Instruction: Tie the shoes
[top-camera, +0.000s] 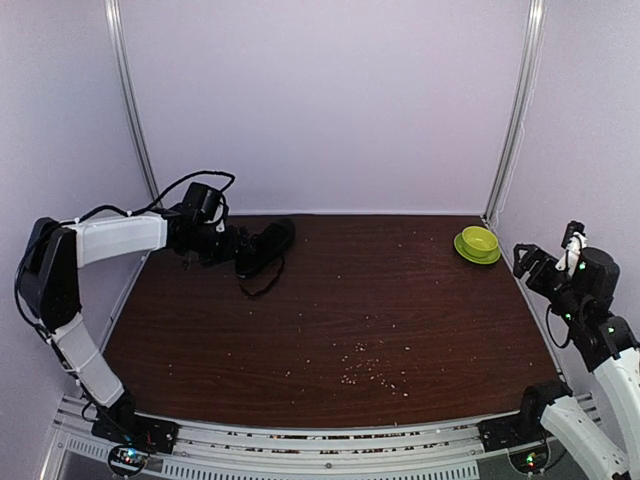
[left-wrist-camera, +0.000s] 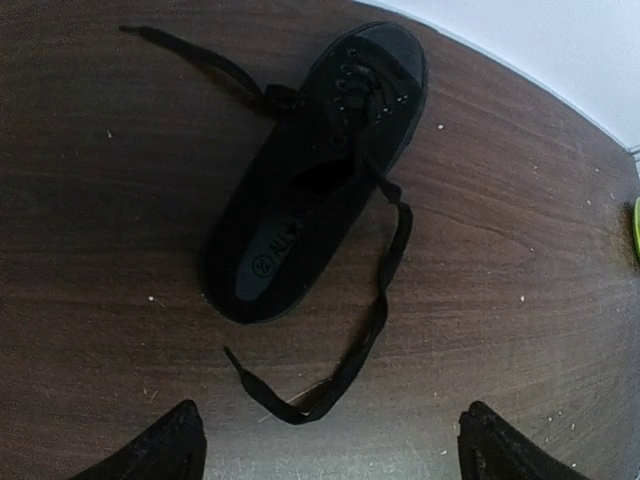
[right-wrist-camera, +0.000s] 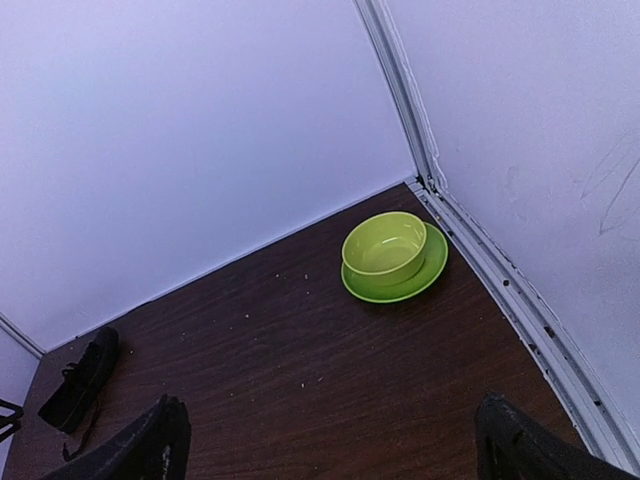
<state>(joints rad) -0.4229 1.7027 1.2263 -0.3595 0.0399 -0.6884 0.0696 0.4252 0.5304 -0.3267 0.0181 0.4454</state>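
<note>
Left fingers (left-wrist-camera: 165, 450) hang spread and empty above the all-black low-top sneaker (left-wrist-camera: 300, 190) at the upper left of the dark wood worktop (top-camera: 400, 300), right fingers (right-wrist-camera: 150, 445) likewise released at the right edge; its thin black laces (left-wrist-camera: 375, 310), lying flat, could slip a pinch.

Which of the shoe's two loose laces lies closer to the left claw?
The lace looping back from the shoe to just ahead of the left claw; the other lace stretches away from it.
</note>
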